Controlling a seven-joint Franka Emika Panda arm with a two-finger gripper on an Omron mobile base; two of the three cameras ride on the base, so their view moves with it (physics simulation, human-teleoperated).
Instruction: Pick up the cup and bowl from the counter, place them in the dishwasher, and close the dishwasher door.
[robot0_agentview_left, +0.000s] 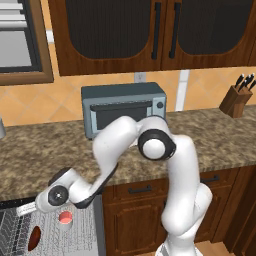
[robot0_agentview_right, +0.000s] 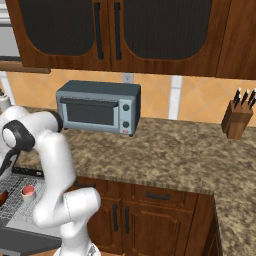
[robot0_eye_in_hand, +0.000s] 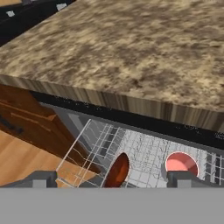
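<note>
1. We see the cup (robot0_agentview_left: 65, 218) and the bowl (robot0_agentview_left: 34, 238) already in the dishwasher rack (robot0_agentview_left: 75, 240), so what is left, we judge, is closing the dishwasher door (robot0_agentview_right: 30, 241)
2. Our gripper (robot0_eye_in_hand: 112, 179) hangs over the rack with its jaws spread wide and nothing between them; the fingertips (robot0_eye_in_hand: 43, 178) stand well apart in the hand view
3. The cup sits upright, pink-red inside facing up, just under the edge of the counter (robot0_agentview_left: 210, 145); the bowl stands tilted on its edge nearby, apart from the cup
4. Risk: we think the arm is low over the rack, so a careless pull-out could clip the counter edge or knock the cup over
5. Risk: the leaning bowl could tip or roll if the rack is jolted when the door swings up
6. Risk: the door lies low and partly hidden behind the arm, so a push placed off-centre may slip off its edge
7. On the counter stand a toaster oven (robot0_agentview_left: 123, 108) and a knife block (robot0_agentview_left: 236, 100), both well clear of our work
</note>
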